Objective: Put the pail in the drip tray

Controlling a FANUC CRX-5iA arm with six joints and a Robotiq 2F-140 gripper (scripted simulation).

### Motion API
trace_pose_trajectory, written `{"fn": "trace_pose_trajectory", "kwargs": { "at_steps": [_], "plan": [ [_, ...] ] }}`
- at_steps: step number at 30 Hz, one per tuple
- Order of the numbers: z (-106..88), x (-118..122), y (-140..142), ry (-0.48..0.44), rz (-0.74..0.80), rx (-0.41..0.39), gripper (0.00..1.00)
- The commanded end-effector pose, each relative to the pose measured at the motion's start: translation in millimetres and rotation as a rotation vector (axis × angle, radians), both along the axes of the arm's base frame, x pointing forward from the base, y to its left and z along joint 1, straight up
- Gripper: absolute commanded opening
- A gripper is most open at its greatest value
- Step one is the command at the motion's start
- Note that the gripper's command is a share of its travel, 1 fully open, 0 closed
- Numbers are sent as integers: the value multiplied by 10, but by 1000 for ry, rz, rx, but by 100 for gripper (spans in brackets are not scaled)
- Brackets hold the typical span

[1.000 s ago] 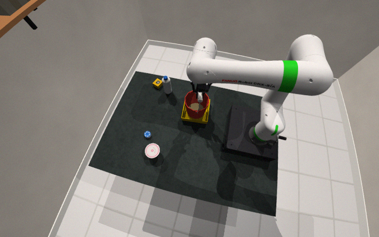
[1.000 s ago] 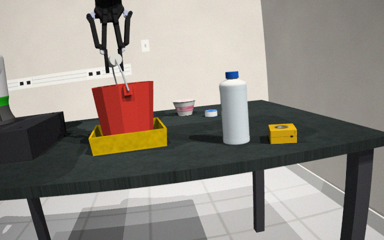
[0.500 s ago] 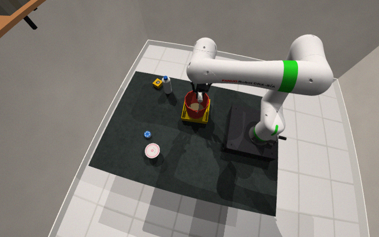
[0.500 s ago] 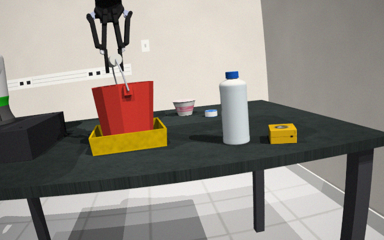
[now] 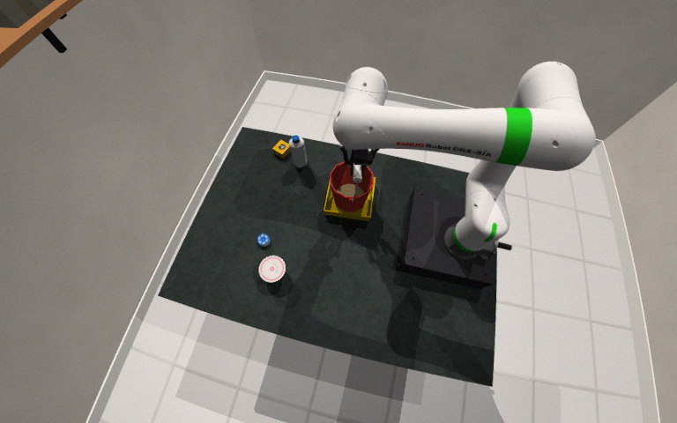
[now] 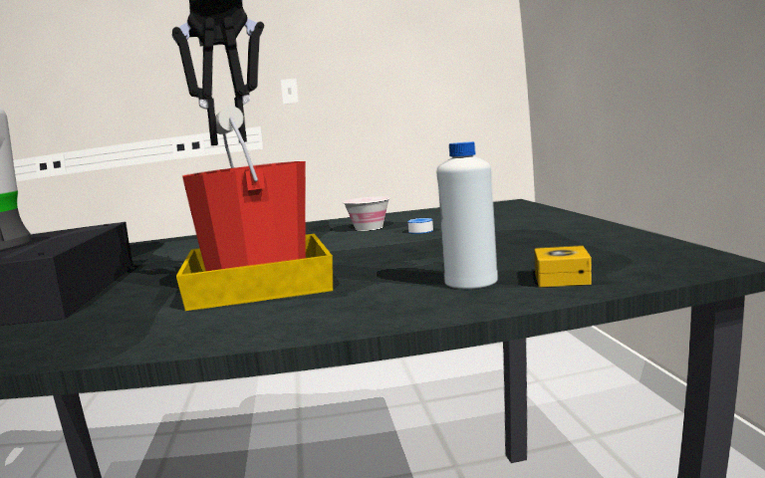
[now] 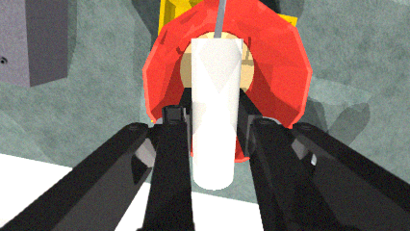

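Note:
The red pail [image 5: 352, 191] [image 6: 246, 212] [image 7: 279, 67] stands upright with its lower part inside the yellow drip tray [image 5: 347, 213] [image 6: 256, 280] [image 7: 169, 14]. Its base is hidden by the tray wall, so I cannot tell if it touches the floor. A wire bail rises from the pail to a white cylindrical handle grip [image 6: 228, 119] [image 7: 215, 120] [image 5: 357, 173]. My gripper [image 6: 223, 119] [image 7: 212, 102] [image 5: 357, 164] hangs straight above the pail and is shut on that handle grip.
A white bottle [image 5: 298, 151] [image 6: 466, 216] with a blue cap and a small yellow box [image 5: 281, 148] [image 6: 563, 265] stand beside the tray. A pink-striped cup [image 5: 271, 268] [image 6: 367, 212] and a small blue-topped disc [image 5: 264, 240] [image 6: 419, 224] sit farther off. The robot's black base block [image 5: 439, 234] [image 6: 56, 270] is near the tray.

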State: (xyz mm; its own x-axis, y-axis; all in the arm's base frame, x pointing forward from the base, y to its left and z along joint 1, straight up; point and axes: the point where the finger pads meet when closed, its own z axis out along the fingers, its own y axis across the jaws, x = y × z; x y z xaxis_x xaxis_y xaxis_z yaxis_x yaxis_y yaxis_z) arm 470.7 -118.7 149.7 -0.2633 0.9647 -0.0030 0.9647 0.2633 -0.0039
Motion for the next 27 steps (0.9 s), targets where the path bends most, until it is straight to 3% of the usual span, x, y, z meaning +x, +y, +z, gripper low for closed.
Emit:
{"fn": "trace_pose_trajectory", "kwargs": {
  "at_steps": [1, 3, 4, 27],
  "plan": [
    [9, 5, -3, -2, 0, -1, 10],
    [9, 5, -3, -2, 0, -1, 10],
    [9, 5, -3, -2, 0, -1, 100],
    [9, 5, -3, -2, 0, -1, 100]
  ]
}}
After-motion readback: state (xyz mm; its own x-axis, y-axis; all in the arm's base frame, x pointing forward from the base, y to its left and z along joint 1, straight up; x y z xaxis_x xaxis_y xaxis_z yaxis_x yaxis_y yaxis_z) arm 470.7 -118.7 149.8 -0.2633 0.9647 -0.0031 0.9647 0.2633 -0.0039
